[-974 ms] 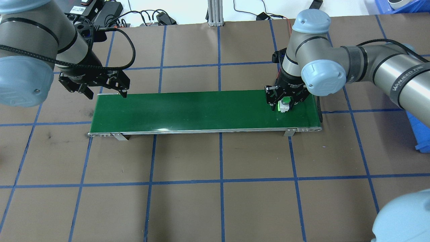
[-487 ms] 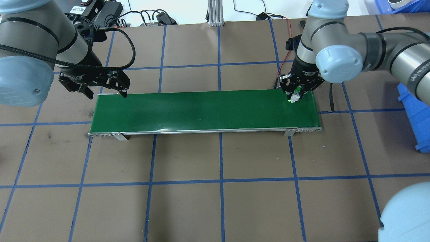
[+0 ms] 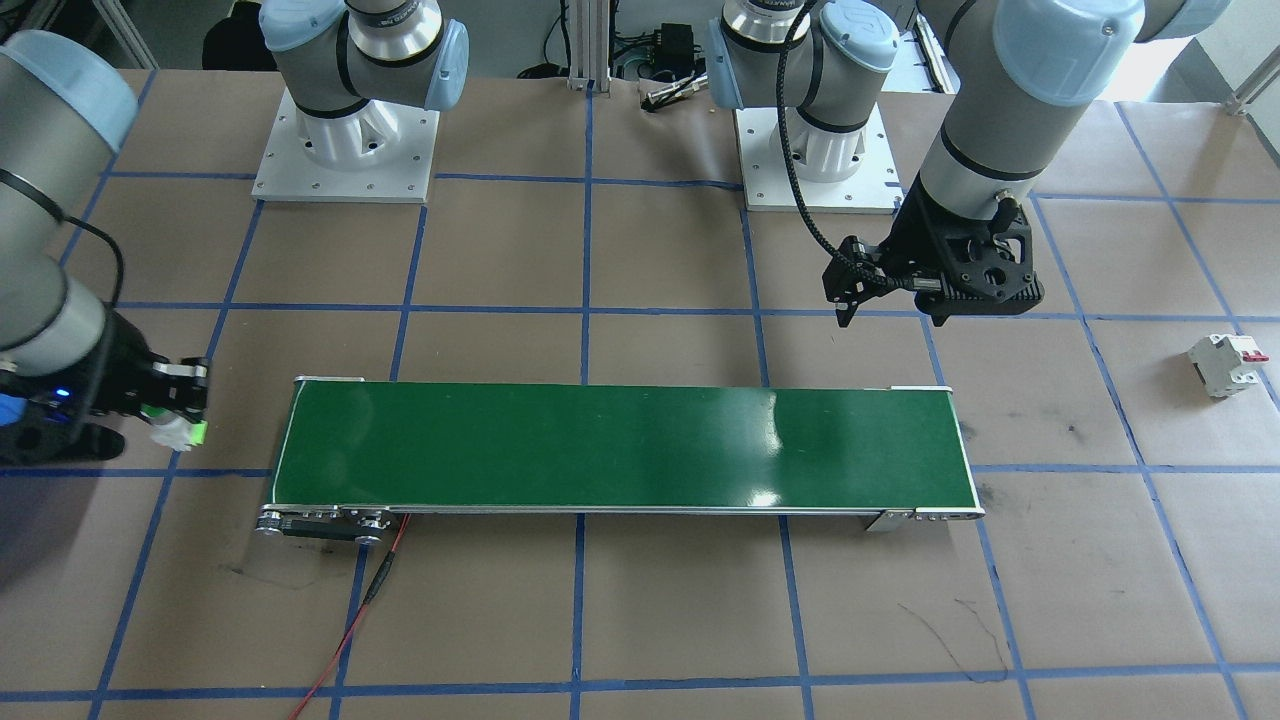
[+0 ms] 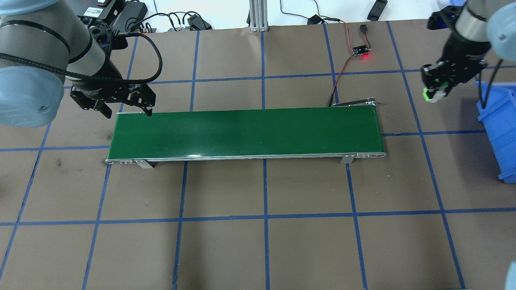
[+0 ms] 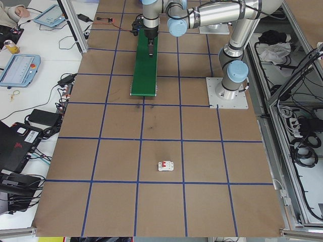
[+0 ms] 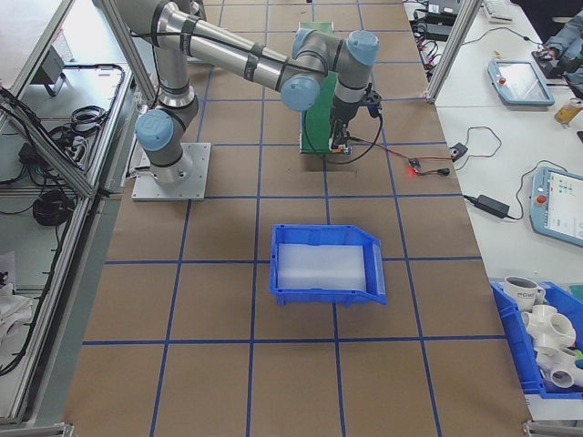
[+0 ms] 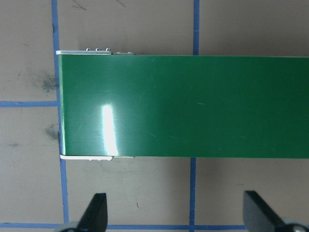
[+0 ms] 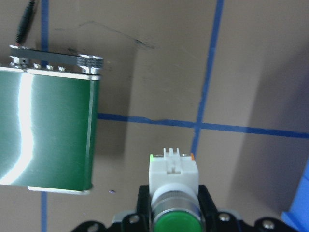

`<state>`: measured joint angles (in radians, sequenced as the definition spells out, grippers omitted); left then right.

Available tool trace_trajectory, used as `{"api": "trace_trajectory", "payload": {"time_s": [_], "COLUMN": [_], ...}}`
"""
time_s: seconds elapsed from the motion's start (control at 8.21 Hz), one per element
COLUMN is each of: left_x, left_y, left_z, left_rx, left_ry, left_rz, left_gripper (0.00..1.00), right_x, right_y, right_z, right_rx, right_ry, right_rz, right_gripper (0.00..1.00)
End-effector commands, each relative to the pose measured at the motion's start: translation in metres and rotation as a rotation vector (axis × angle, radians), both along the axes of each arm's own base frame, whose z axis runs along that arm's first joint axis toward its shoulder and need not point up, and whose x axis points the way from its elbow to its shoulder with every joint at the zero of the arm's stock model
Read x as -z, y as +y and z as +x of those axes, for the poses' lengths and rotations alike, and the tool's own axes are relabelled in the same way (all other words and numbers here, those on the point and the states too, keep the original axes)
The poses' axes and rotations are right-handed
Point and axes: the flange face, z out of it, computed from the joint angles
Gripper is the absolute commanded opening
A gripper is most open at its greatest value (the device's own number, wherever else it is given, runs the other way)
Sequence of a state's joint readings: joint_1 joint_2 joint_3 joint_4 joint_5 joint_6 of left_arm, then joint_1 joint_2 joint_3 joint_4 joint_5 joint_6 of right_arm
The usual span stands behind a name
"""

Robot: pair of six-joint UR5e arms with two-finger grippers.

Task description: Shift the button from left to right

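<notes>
1. The right gripper (image 4: 435,89) is closed on the button (image 4: 432,94) and holds it in the air, off the right end of the green conveyor belt (image 4: 246,131).
2. In the overhead view the button is at about 2 o'clock from the middle of the belt, between the belt's end and the blue bin (image 4: 498,133), and it touches neither of them.
3. The right wrist camera shows the button (image 8: 173,193) between the two fingers (image 8: 143,205), with its round green cap toward the camera and its white body pointing away, above the brown table (image 8: 145,58).
4. In that same wrist view the end of the belt (image 8: 46,130) is at about 10 o'clock from the button, well apart.
5. From the front-facing camera the button (image 3: 182,432) is seen as a small white and green piece at the tip of the right gripper (image 3: 172,405), just beside the belt's end.
6. The left gripper (image 4: 127,105) is open and holds nothing; it hangs over the far left corner of the belt.
7. The left wrist camera shows its two fingertips (image 7: 95,212) wide apart at the bottom edge, with the left end of the belt (image 7: 183,106) between 10 and 11 o'clock from them.
8. A white circuit breaker (image 3: 1225,362) with a red lever lies on the table, well apart from the belt, on the robot's left side.
9. A small board with a red light (image 4: 361,50) lies at about 12 o'clock from the right end of the belt, joined to it by a thin red and black wire (image 4: 340,74).
</notes>
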<state>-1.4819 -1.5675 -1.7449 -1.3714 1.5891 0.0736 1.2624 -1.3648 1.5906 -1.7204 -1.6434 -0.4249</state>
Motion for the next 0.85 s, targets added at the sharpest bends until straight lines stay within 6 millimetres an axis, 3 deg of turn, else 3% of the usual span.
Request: {"api": "trace_trajectory", "payload": {"time_s": [0.0, 0.24, 0.37, 0.49, 0.61, 0.73], "left_x": [0.003, 0.003, 0.005, 0.003, 0.004, 0.003], "left_y": [0.001, 0.002, 0.001, 0.001, 0.001, 0.001], "left_z": [0.0, 0.0, 0.0, 0.0, 0.0, 0.0], "left_rx": [-0.001, -0.001, -0.001, -0.001, -0.001, -0.001], "left_ry": [0.002, 0.0, 0.002, 0.002, 0.001, 0.0], "left_rz": [0.005, 0.006, 0.008, 0.005, 0.007, 0.006], "left_gripper": [1.0, 1.0, 1.0, 1.0, 1.0, 1.0], "right_x": [-0.024, -0.018, -0.009, 0.029, 0.07, 0.096], "right_y": [0.044, 0.069, 0.08, 0.077, 0.064, 0.062], "right_z": [-0.144, -0.242, -0.28, -0.319, -0.338, -0.34], "right_rx": [-0.146, -0.271, -0.318, -0.368, -0.425, -0.421], "right_ry": [0.017, 0.05, 0.061, 0.063, 0.065, 0.035], "right_rz": [0.026, -0.01, -0.016, -0.017, -0.024, -0.014], "right_gripper": [0.0, 0.0, 0.0, 0.0, 0.0, 0.0]}}
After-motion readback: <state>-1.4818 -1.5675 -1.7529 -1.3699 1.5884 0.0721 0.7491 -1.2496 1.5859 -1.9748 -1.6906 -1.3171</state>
